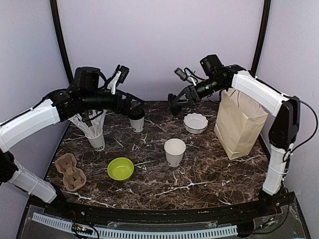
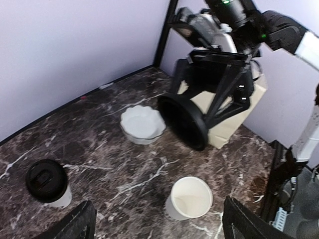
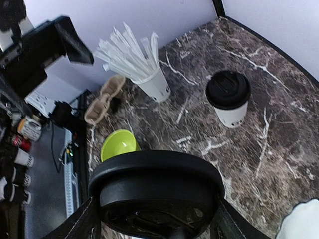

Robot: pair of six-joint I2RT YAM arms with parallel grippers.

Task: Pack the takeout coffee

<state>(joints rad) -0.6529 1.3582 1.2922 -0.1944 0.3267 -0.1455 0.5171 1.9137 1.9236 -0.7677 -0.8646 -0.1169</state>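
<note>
One takeout coffee cup (image 1: 136, 119) with its black lid on stands at the back left of the table, also seen in the left wrist view (image 2: 48, 182) and the right wrist view (image 3: 228, 97). My left gripper (image 1: 132, 105) hovers well above it, open and empty (image 2: 162, 226). A second white paper cup (image 1: 175, 151) stands uncovered mid-table (image 2: 189, 198). My right gripper (image 1: 174, 104) is raised over the back middle, shut on a round black lid (image 3: 158, 186) held on edge (image 2: 183, 121).
A brown paper bag (image 1: 238, 124) stands at the right, with a white scalloped bowl (image 1: 195, 122) beside it. A lime-green bowl (image 1: 120, 168), a cardboard cup carrier (image 1: 70, 172) and a cup of straws (image 1: 94, 133) sit on the left side.
</note>
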